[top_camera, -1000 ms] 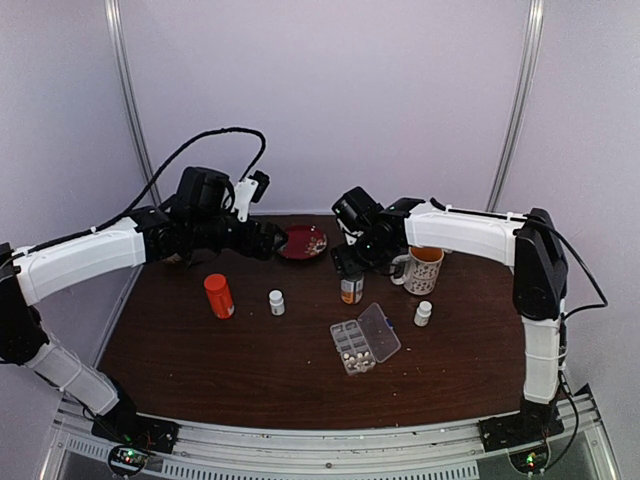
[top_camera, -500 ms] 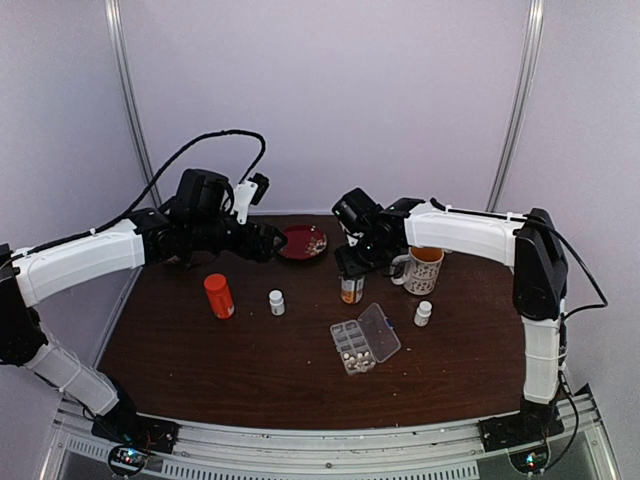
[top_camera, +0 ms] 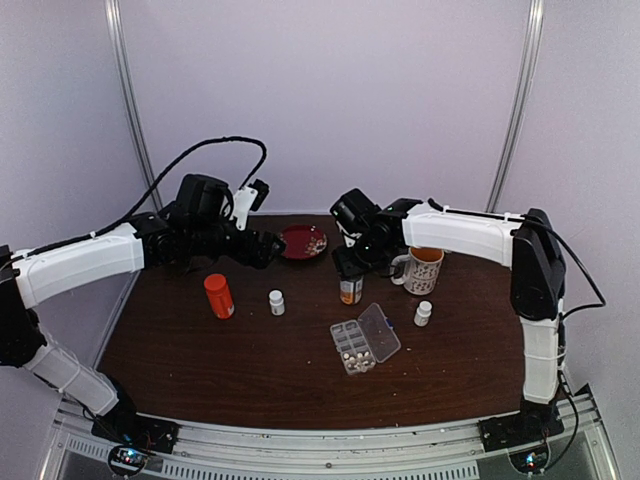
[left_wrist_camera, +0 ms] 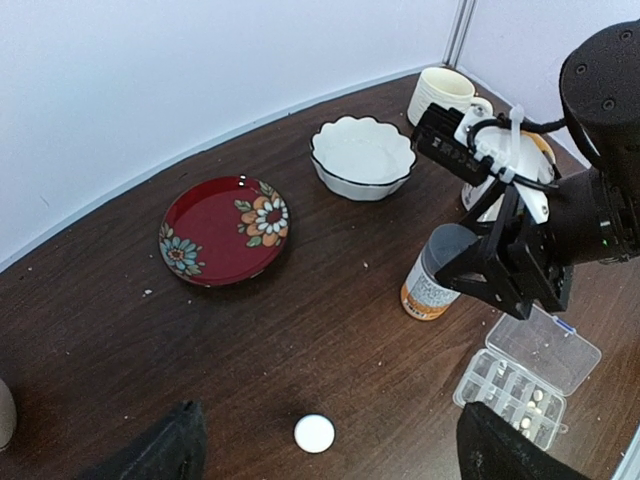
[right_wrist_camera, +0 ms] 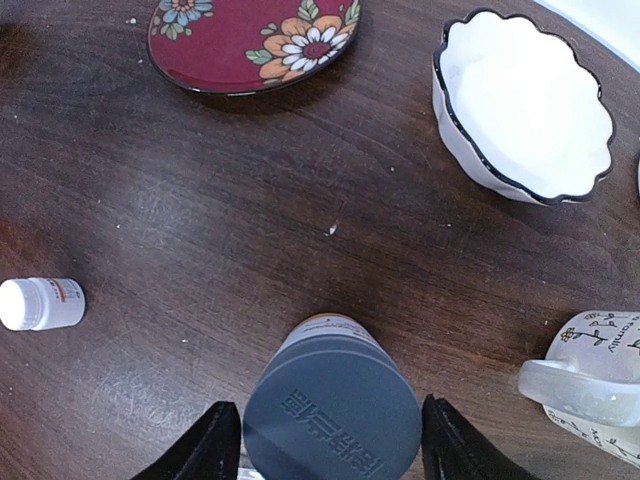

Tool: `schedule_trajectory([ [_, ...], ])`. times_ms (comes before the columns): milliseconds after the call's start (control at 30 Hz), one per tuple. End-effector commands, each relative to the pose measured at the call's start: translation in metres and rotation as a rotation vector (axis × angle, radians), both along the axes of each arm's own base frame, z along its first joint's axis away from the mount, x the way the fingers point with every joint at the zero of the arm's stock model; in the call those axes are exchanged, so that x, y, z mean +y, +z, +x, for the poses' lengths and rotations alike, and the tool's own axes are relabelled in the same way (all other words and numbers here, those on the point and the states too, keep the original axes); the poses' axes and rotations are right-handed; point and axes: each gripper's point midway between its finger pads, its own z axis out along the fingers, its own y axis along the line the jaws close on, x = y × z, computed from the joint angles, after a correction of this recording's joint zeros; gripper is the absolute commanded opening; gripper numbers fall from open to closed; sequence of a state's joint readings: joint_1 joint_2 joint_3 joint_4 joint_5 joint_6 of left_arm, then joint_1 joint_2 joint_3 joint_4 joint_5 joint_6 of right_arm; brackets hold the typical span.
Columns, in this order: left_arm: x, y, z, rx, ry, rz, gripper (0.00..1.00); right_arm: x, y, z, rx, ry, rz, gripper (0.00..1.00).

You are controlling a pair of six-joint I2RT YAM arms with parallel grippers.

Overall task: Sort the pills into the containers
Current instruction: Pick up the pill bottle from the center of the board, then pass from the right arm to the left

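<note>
Pills (left_wrist_camera: 536, 396): a few small whitish ones lie in the compartments of the clear organizer box (top_camera: 352, 347). The box sits on the worktop (top_camera: 250, 370) right of centre, its hinged lid (top_camera: 381, 331) folded open flat on the far-right side. Count not readable at this resolution.

Right end effector (right_wrist_camera: 330, 420): over the grey-capped bottle (left_wrist_camera: 430, 285), which stands upright just behind the organizer. One finger (right_wrist_camera: 205, 445) on each side of the cap, close against it. Whether they press on it cannot be told.

Left end effector (top_camera: 265, 247): released, fingers spread wide, nothing between them. It hangs above the worktop left of the red floral plate (top_camera: 303, 241), apart from it.

Other items on the worktop:
- white scalloped bowl (left_wrist_camera: 362, 158), behind the grey-capped bottle
- patterned mug (top_camera: 424, 268), just right of that bottle
- orange bottle (top_camera: 218, 296), upright, left side
- small white bottle (top_camera: 277, 301), right of the orange one
- second small white bottle (top_camera: 423, 313), right of the organizer lid
</note>
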State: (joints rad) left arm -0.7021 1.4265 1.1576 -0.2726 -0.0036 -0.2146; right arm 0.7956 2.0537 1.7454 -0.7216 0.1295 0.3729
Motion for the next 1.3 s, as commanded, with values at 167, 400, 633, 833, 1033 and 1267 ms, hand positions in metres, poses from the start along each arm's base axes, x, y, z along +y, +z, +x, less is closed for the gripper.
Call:
schedule_trajectory([
  [167,0.005,0.007,-0.005,-0.034,-0.009,-0.002,0.9,0.01,0.001,0.003,-0.009,0.0,0.004,0.57],
  [400,0.005,0.004,-0.006,-0.039,-0.016,-0.001,0.89,0.007,0.036,-0.004,-0.062,0.017,0.028,0.48],
  [633,-0.01,0.028,-0.021,-0.141,-0.145,-0.109,0.89,0.006,0.118,-0.04,-0.149,0.131,0.241,0.43],
  [833,-0.016,0.05,-0.041,-0.324,-0.25,-0.24,0.93,0.002,0.17,-0.084,-0.186,0.238,0.465,0.42],
  [1033,-0.035,0.051,-0.088,-0.615,-0.49,-0.235,0.97,0.017,0.215,-0.128,-0.21,0.404,0.708,0.39],
  [1267,-0.049,0.058,-0.115,-0.799,-0.604,-0.197,0.97,0.041,0.23,-0.162,-0.166,0.562,0.809,0.38],
])
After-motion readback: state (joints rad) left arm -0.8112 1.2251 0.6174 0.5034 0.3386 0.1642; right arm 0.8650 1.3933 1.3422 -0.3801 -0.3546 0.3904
